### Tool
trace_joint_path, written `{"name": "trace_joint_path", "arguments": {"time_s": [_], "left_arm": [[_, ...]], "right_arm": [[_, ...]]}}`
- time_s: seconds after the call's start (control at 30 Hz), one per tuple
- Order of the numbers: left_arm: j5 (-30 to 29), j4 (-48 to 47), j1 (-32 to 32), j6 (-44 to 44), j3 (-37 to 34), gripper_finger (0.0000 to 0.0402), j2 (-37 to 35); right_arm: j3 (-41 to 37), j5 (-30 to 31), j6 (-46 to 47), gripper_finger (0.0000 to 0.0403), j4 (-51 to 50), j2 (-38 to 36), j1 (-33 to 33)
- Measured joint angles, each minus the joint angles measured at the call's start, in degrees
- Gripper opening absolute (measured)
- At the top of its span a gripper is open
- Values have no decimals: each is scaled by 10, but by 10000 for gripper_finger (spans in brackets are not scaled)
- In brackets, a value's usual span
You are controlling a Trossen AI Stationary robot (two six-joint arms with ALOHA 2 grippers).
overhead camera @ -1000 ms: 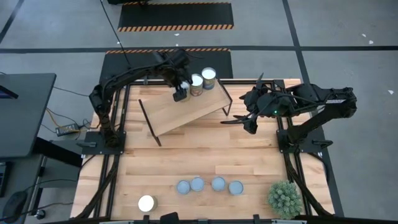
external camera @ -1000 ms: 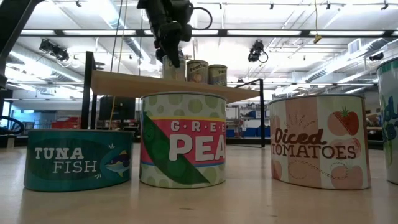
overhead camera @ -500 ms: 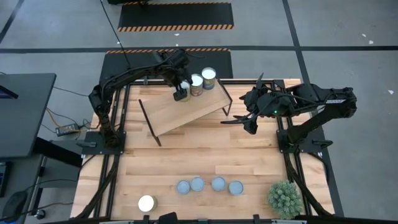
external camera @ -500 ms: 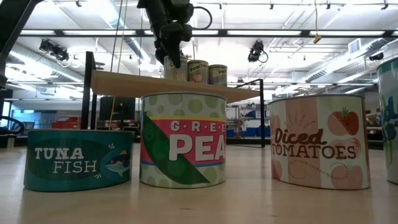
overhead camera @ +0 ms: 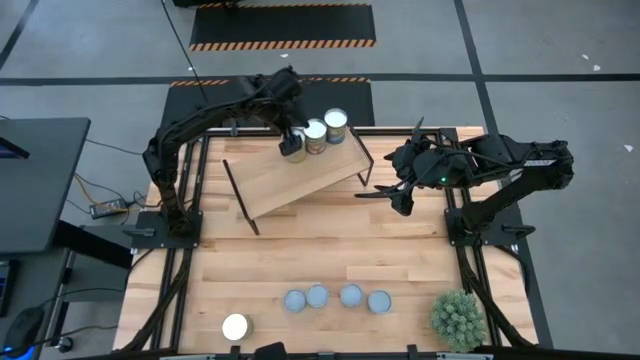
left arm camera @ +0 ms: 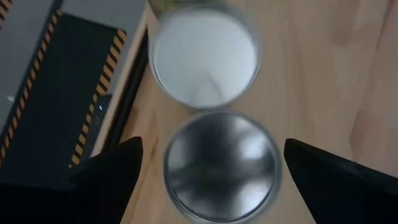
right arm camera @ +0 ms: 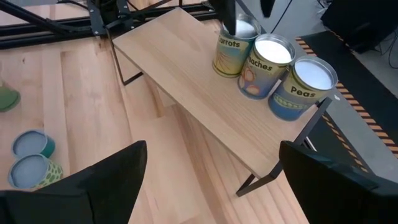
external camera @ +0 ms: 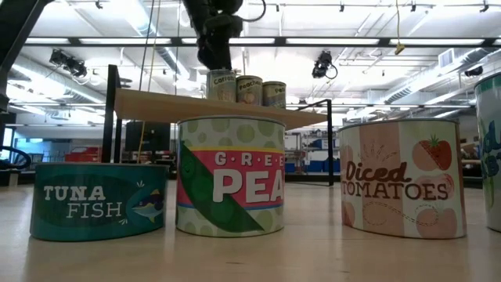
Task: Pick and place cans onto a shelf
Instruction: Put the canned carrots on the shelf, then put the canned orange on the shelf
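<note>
Three cans stand upright in a row at the far end of the tilted wooden shelf (overhead camera: 290,178): carrots (right arm camera: 231,46), peaches (right arm camera: 264,65) and peas (right arm camera: 301,87). My left gripper (overhead camera: 292,146) hangs open just above the carrots can (left arm camera: 221,165), one finger to each side of its silver top and clear of it. My right gripper (overhead camera: 392,200) waits open in the air to the right of the shelf. Several blue-grey topped cans (overhead camera: 336,298) and one white-topped can (overhead camera: 235,326) stand on the table near its front edge.
A green spiky plant (overhead camera: 458,318) stands at the near right corner. In the low view the tuna can (external camera: 98,210), the green peas can (external camera: 231,176) and the diced tomatoes can (external camera: 403,188) fill the foreground. Bare board remains on the shelf's near left part.
My left gripper has risen from around the carrots can to just above its top. The can stays upright on the shelf beside the peaches can.
</note>
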Motion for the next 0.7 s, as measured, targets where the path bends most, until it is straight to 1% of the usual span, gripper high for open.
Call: {"name": "trace_joint_path", "arguments": {"time_s": [0.2, 0.33, 0.47, 0.53, 0.6, 0.7], "left_arm": [[0, -16, -27, -2, 73, 396, -1], [34, -57, -67, -32, 110, 396, -1], [74, -117, -126, -93, 117, 396, -1], [85, -148, -163, -118, 116, 396, -1], [82, -169, -204, -138, 116, 396, -1], [49, -171, -265, -181, 116, 396, -1]], "right_arm": [[0, -1, 0, 373, 0, 0, 0], [0, -25, -6, 373, -1, 0, 0], [0, -28, -15, 373, -1, 0, 3], [0, -30, -16, 373, -1, 0, 5], [0, -30, -17, 373, -1, 0, 10], [0, -30, -20, 373, -1, 0, 19]]}}
